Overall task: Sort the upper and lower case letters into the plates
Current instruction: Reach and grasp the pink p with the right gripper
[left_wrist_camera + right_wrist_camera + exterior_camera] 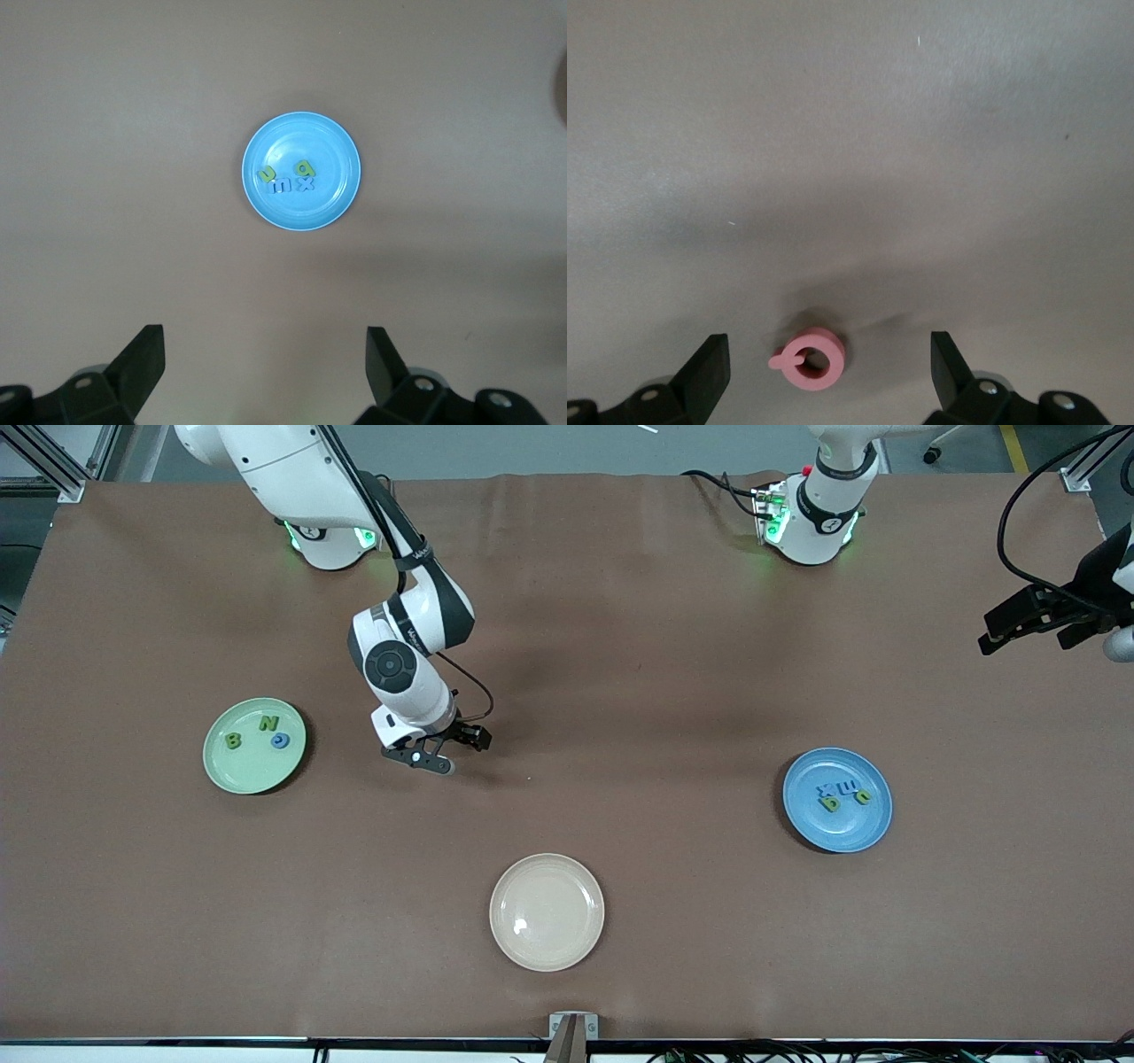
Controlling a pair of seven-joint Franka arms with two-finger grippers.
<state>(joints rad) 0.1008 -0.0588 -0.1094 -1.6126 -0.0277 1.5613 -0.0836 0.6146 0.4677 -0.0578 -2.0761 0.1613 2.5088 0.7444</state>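
**A:** So the last one out is the pink Q (813, 359), flat on the brown table (620, 691), sitting between the spread fingers of the right hand (447, 755). In the front view it's hidden under that hand, roughly 3 o'clock of the mint green plate (254, 746). That plate already has B (233, 740), N (268, 724) and a blue C (281, 740).

**B:** And the blue plate (837, 800)?

**A:** Four lowercase letters (285, 178) bunched together in it. The left hand (1032, 622) is parked high toward its own end of the table, about 1 o'clock of the blue plate, fingers wide apart, holding nothing. Just waiting, I'd say.

**B:** What could go wrong from here?

**A:** My guess: the Q is low and round, so if the fingers close off-centre it could squirt sideways or tip up on edge. Its little tail sticks out toward one finger, which might twist it as they close. The table cover is also right under the letter, so pressing down too hard could snag it.

**B:** And the cream plate (547, 911)?

**A:** Empty, at 5 o'clock of the right hand. Dropping the Q there would be a mis-sort.
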